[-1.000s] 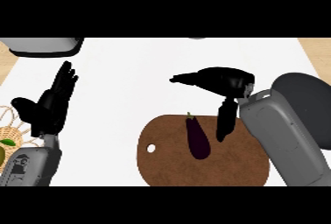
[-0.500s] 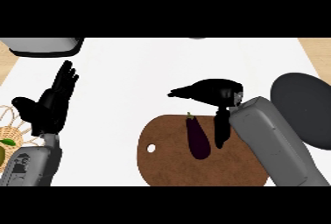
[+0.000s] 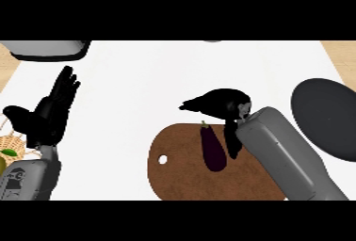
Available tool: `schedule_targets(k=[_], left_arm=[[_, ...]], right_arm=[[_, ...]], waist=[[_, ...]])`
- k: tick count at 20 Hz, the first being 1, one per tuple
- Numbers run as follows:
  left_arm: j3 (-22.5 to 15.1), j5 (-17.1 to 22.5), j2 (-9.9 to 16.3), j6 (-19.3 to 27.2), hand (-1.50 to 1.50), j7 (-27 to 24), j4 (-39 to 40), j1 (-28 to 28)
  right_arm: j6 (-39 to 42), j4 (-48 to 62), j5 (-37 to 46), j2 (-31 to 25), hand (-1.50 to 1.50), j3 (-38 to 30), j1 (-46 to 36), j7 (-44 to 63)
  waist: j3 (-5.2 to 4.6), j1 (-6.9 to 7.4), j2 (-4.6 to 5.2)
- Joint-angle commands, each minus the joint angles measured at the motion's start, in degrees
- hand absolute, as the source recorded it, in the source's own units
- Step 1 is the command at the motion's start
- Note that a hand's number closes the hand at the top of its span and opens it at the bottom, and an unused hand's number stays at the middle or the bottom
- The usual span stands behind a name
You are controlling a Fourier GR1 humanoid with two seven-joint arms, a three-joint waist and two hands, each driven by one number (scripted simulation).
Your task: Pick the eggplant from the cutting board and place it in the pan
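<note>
- The eggplant lies lengthwise on the board, stem end pointing away from the robot, the fat end nearer to it
- I'd judge it light and fairly stiff, with a smooth, glossy skin that could slide between fingers; it is rounded, so it may roll sideways on the board if nudged from one side only
- The best hold looks to be across the thick middle, thumb on one flank and fingers on the other; the thin stem end gives less to close on
- The right hand hangs just beyond the stem end of the eggplant, with a dark finger reaching down along the eggplant's right flank, right beside it; I cannot tell whether it touches
- Its fingers are spread, not closed round anything, so the eggplant is not held yet
- The left hand rests well to the left of the board, fingers straight and up, holding nothing
- The board is a flat brown round with a small hole near its left edge; it lies on a white counter that looks smooth and level
- The pan sits to the right of the board, dark and shallow, with the right forearm lying between them
- A wicker basket shows far left of the board, and a grey object lies well beyond the board, to the left
</note>
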Motion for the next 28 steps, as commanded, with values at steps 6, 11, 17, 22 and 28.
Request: schedule_targets(k=[6, 11, 17, 22, 28], left_arm=[[-0.3, -1.0, -1.4, 0.3, 0.0, 3.7, -2.0, -1.1], [1.1, -1.0, -1.6, -0.3, 0.0, 0.6, -1.1, 0.0], [1.0, -2.5, -1.7, 0.0, 0.0, 0.8, -2.2, 0.5], [2.2, -2.1, -1.1, -1.2, 0.0, 1.7, -1.4, -1.0], [1.6, -3.2, -2.8, -0.6, 0.0, 0.1, 1.4, -2.3]], right_arm=[[-0.3, 2.7, 8.4, 1.9, -1.5, 2.8, 0.6, -1.3], [-4.0, 4.1, 11.7, 5.7, -1.5, 4.5, 4.2, -1.8], [-2.3, 7.0, 16.3, 5.6, -1.5, 5.3, 2.3, -3.7], [-4.1, 12.3, 19.3, 5.3, -1.5, 3.6, 2.5, -7.5], [-4.1, 18.2, 21.8, 7.2, 1.5, 4.2, 0.2, -12.4]], waist=[[0.01, -0.13, -0.06], [0.01, -0.16, -0.02], [0.01, -0.14, -0.08], [0.01, -0.15, -0.04], [0.01, 0.06, 0.05]])
